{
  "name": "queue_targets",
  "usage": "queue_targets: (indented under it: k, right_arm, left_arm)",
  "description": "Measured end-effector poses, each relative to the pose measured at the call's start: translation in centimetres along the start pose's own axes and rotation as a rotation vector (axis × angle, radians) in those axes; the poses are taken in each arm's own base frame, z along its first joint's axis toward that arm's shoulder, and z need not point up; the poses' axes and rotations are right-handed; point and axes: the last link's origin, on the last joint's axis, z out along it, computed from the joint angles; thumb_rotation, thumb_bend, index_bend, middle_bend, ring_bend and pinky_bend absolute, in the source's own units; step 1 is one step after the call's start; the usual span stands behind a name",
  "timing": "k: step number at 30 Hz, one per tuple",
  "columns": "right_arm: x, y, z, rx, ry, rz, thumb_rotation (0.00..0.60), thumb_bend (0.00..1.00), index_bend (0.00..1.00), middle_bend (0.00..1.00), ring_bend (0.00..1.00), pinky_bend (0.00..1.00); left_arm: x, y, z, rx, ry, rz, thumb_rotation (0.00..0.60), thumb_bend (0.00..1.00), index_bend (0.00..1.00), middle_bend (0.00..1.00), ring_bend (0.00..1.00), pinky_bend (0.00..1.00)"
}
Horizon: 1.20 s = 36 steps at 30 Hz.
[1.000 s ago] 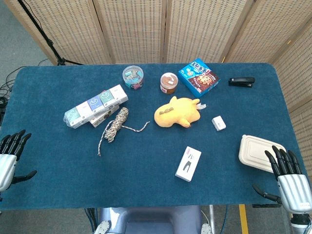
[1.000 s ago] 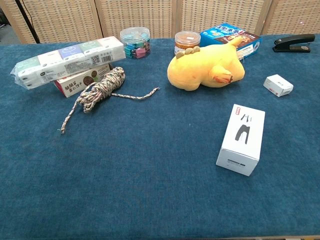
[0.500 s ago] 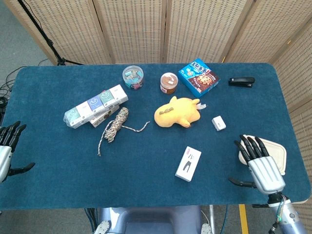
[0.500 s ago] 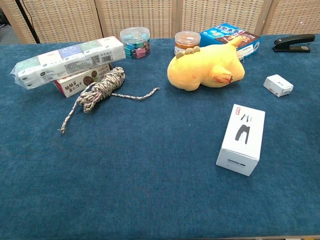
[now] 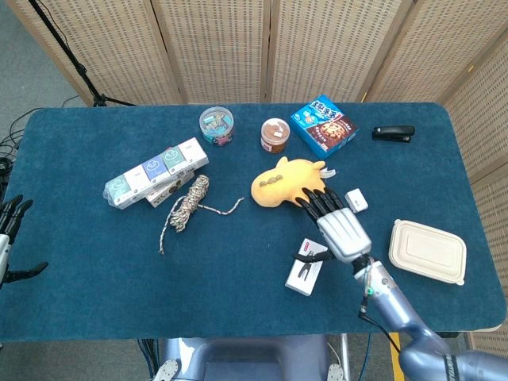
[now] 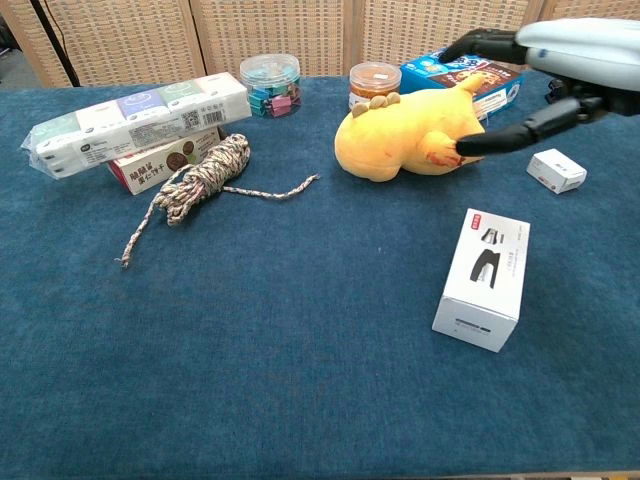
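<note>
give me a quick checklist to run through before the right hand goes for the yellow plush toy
1. Right hand holds nothing, fingers spread: ok.
2. Right hand close to the yellow plush toy: ok; its fingertips reach the toy's near side, though contact cannot be told.
3. Toy free of clutter: ok on top; the small white box and the brown-lidded jar sit apart from it.
4. White carton beneath the right thumb: not ok, a low arm could brush it.
5. Left hand out of the way: ok, at the table's left edge, open.
6. Toy's tag end under the fingers: cannot tell.
</note>
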Motion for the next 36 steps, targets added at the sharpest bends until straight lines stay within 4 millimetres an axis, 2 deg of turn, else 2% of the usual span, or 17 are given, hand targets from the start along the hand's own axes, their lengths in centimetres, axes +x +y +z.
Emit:
queue_targets:
  k: [6,12,21,29,36]
  right_arm:
    - [-0.5,-2.9,5.4,0.039,0.045,0.027,0.152,0.00,0.00,0.00,0.00,0.00]
    - [-0.9,-5.2,8.7,0.073,0.065,0.082,0.146,0.00,0.00,0.00,0.00,0.00]
    - [-1.8,-6.5,12.8,0.053,0.059,0.145,0.135,0.00,0.00,0.00,0.00,0.00]
    - [-2.5,-7.7,16.3,0.022,0.054,0.129,0.134,0.00,0.00,0.00,0.00,0.00]
    - [-3.2,-7.2,18.2,-0.021,0.055,0.127,0.135,0.00,0.00,0.00,0.00,0.00]
  left_arm:
    - [0.0,-0.3,0.1,0.014,-0.004,-0.003,0.600,0.00,0.00,0.00,0.00,0.00]
    - [0.0,-0.5,0.3,0.022,-0.009,-0.004,0.600,0.00,0.00,0.00,0.00,0.00]
    - [0.0,-0.5,0.4,0.026,-0.014,-0.009,0.600,0.00,0.00,0.00,0.00,0.00]
    - [0.0,-0.7,0.7,0.033,-0.021,-0.009,0.600,0.00,0.00,0.00,0.00,0.00]
    - [0.0,-0.9,1.1,0.050,-0.021,-0.015,0.600,0.00,0.00,0.00,0.00,0.00]
